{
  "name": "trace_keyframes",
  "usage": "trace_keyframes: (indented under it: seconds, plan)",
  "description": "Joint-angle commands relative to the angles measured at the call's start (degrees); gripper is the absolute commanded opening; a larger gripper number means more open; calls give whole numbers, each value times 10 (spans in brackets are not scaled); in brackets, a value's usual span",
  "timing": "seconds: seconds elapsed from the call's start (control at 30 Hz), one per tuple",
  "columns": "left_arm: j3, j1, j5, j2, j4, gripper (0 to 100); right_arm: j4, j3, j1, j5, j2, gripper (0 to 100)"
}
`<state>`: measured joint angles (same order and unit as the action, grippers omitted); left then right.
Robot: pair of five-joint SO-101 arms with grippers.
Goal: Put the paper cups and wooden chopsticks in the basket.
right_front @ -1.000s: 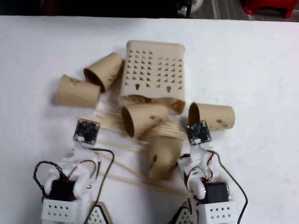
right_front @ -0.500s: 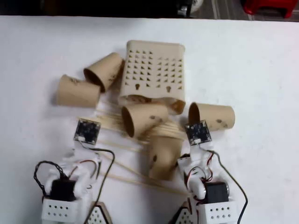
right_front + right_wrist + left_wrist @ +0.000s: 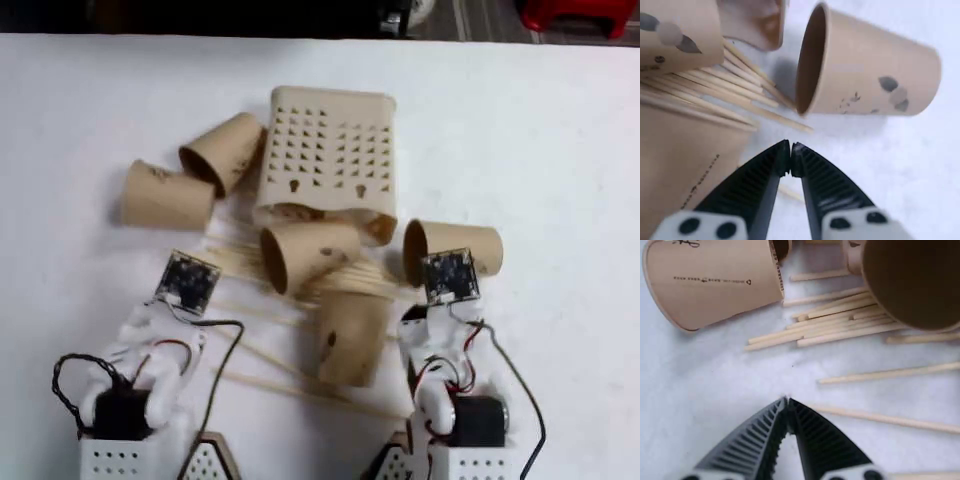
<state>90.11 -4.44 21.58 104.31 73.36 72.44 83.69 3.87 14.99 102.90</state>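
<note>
**Both grippers shut and empty over spilled cups and chopsticks**

On a white table (image 3: 560,150), the left cups (image 3: 165,196) lie tipped over at the far left. Nearer the arms, the left gripper (image 3: 787,402) hangs with its jaws closed on nothing, just above loose chopsticks (image 3: 840,322). The basket (image 3: 328,150) lies on its side in the middle, mouth toward the arms. The middle cups (image 3: 305,254) rest across the chopsticks before it. The right gripper (image 3: 790,147), also closed and empty, points at the right cup (image 3: 865,80).
</note>
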Motion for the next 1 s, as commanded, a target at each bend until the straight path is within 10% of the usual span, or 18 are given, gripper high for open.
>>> trace_keyframes:
  seconds: [0.0,0.23,0.97]
  plan:
    - [-32,-12,25,1,-16,24,-22,-74,-6,107,4,21]
    - [-25,-11,25,1,-17,27,-80,-161,-3,138,-6,180]
    - [15,-11,28,1,-64,27,-463,-216,105,105,-589,187]
